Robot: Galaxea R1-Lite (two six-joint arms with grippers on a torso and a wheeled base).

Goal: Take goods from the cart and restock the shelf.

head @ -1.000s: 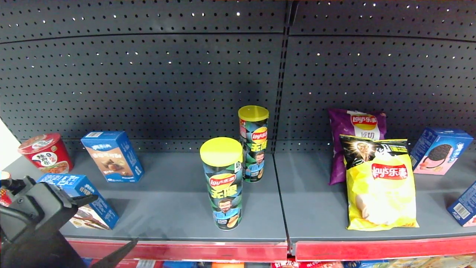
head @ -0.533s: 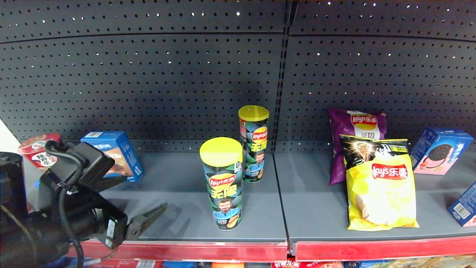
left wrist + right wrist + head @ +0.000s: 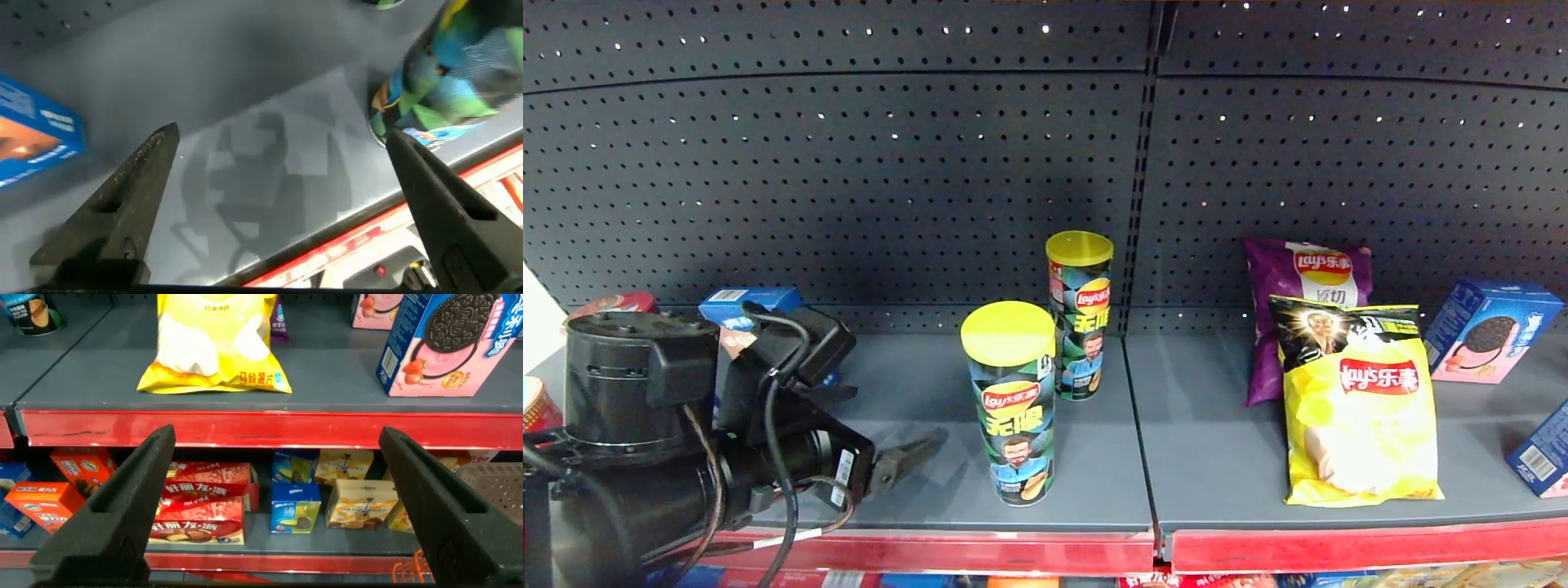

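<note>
- Shelf: grey deck with a red front edge and a pegboard back.
- Left gripper: over the shelf's left part near the front edge, jaws wide apart, holding nothing. One fingertip is near the front can.
- Right gripper: before the red front edge, below the yellow bag, jaws wide apart and empty.
- Yellow bag: right half of the shelf, near the front edge, leaning on the purple bag behind it.
- Front can: upright near the front edge, at mid-shelf.
- Back can: upright, just behind it.
- Cookie box: right back corner, tilted.
- Blue box: left back, partly hidden by the left arm.
- Red cup: left back corner.
</note>
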